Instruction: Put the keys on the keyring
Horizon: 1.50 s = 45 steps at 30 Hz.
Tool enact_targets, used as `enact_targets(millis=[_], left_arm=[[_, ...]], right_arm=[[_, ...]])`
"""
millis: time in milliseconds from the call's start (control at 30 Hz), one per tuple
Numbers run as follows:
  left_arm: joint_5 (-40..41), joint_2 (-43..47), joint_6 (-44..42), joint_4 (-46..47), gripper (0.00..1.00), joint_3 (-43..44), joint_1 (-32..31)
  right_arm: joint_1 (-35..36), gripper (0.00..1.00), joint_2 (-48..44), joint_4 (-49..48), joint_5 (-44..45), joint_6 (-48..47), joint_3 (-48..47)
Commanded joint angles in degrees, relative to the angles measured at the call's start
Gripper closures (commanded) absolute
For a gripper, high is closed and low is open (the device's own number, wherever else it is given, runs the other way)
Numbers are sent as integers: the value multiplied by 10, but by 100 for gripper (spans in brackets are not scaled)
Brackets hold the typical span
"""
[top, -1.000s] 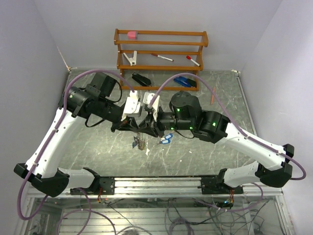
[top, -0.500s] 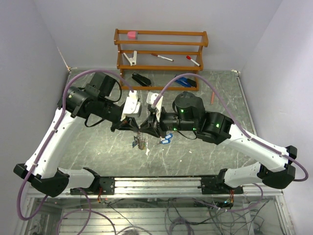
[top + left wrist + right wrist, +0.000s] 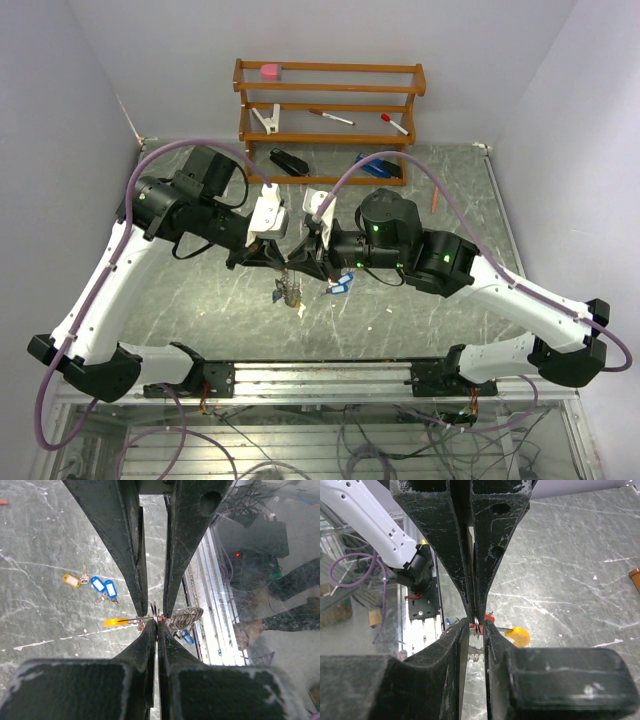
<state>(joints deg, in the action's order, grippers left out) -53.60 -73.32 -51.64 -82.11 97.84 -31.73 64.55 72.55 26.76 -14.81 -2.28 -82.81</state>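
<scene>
Where the two arms meet, the left gripper [image 3: 157, 622] clamps the thin silvery wire keyring [image 3: 186, 616]. What the right gripper [image 3: 477, 622] pinches, if anything, is unclear.

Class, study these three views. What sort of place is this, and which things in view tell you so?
Probably a robotics lab test cell. Two robot arms are bolted at the edge of a walled-in stone-patterned table, loose cables show below, and a wooden rack holds stationery props.

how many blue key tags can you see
3: two blue plastic key tags side by side on the table, one beside the silvery wire keyring; more may be hidden.
</scene>
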Motion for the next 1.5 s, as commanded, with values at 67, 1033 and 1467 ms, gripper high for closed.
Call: enact_targets(millis=[67, 1033, 1467], left_arm=[[-32, 5, -10, 2, 93, 9, -4], [0, 16, 104, 110, 60, 25, -4], [23, 34, 228, 292, 57, 19, -4]], right_arm=[[-1, 84, -8, -26, 4, 1, 9], [-1, 100, -114, -183, 78, 25, 105], [0, 100, -145, -319, 115, 10, 165]])
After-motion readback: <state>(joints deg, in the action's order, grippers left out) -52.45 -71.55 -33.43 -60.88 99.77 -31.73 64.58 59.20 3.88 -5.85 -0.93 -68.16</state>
